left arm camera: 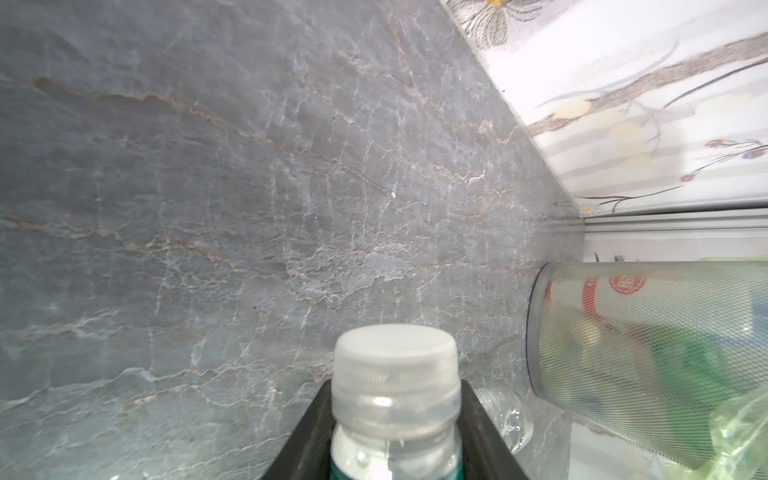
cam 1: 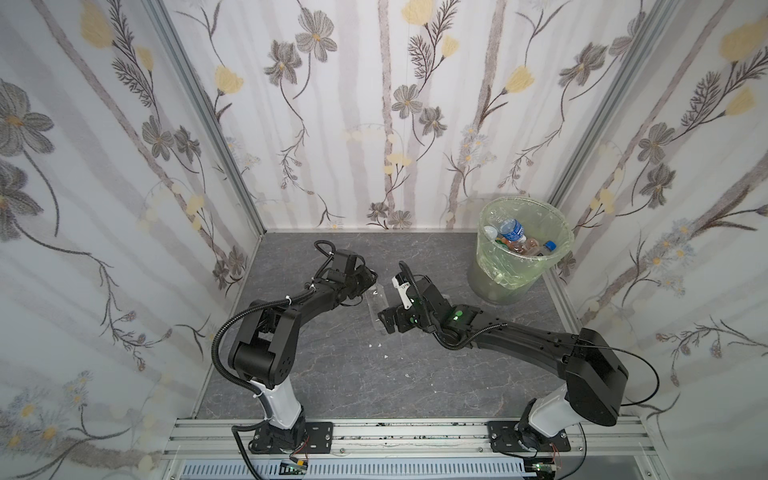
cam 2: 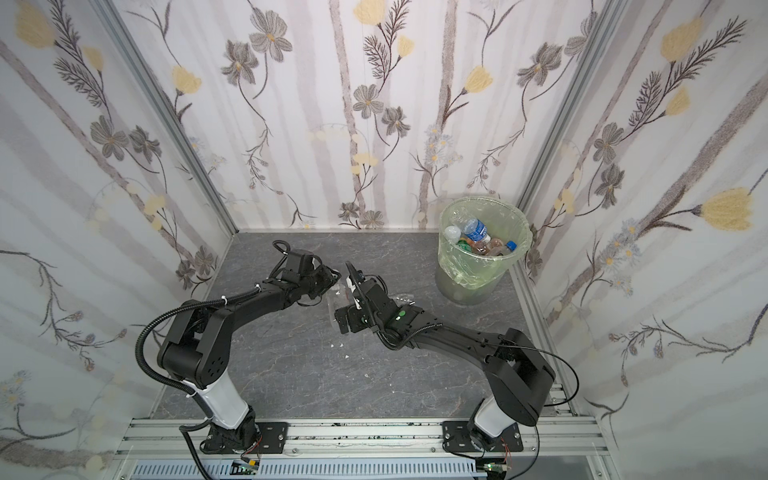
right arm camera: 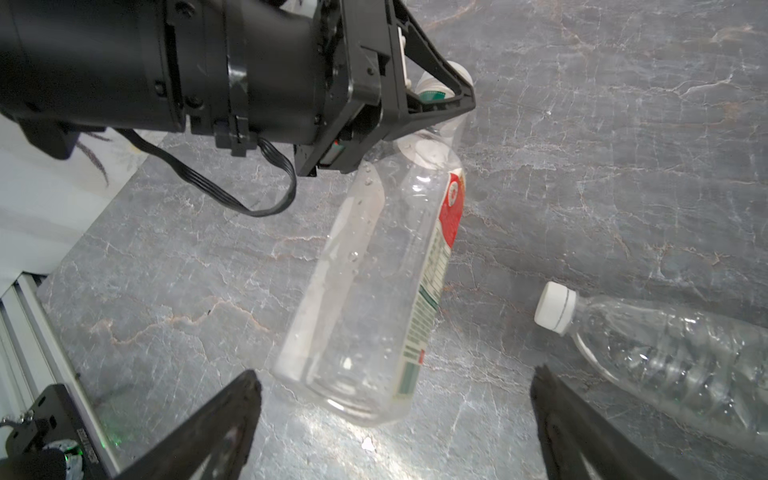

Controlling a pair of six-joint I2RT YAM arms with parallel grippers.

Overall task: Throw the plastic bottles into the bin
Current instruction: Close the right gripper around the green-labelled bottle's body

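The bin [cam 1: 494,282] is already loaded with several bottles [cam 1: 513,230], a red-labelled bottle [right arm camera: 374,270] is pinched by the left gripper [right arm camera: 451,97], right gripper [right arm camera: 397,374] is spread empty, one crumpled bottle [right arm camera: 665,357] is left.

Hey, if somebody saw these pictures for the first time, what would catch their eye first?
Probably the clear bottle mid-table, pinched at its neck by the left end effector, with the right end effector open near its base. Next, the green-lined bin in the far right corner, with several bottles inside.
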